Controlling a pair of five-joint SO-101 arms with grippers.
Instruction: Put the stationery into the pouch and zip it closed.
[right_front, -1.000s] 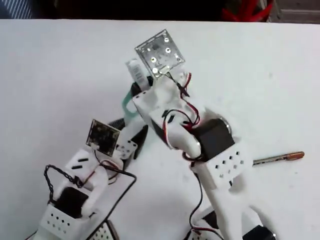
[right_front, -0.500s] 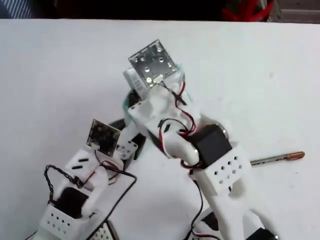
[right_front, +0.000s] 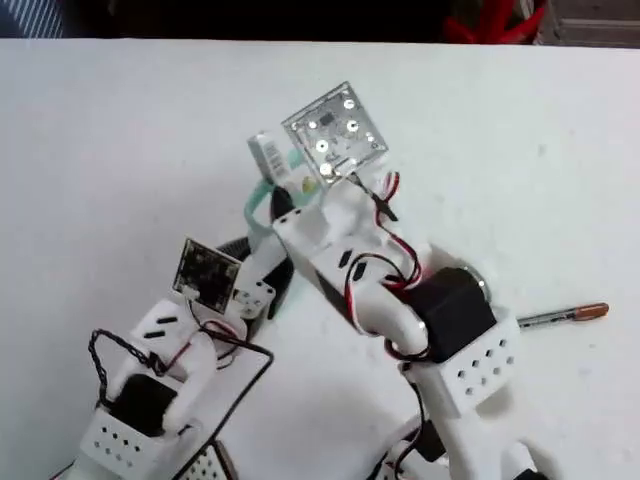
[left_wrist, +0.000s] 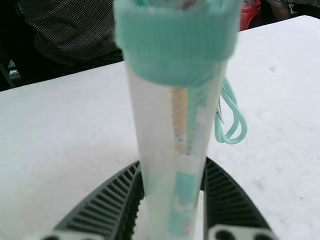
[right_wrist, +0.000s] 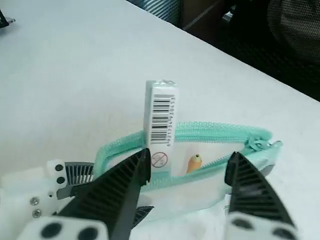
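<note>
Your left gripper (left_wrist: 172, 175) has its jaws clamped on the translucent mint-trimmed zip pouch (left_wrist: 170, 120), holding it upright on the white worktop (right_front: 120, 120), mouth open, presumably for loading. The right gripper (right_wrist: 189, 159) hangs above, wrist pitched down, jaws spread and gripping nothing. A white barcoded stick (right_wrist: 160, 117) stands in the mouth. An orange-capped pen (right_front: 560, 317) lies well apart.
</note>
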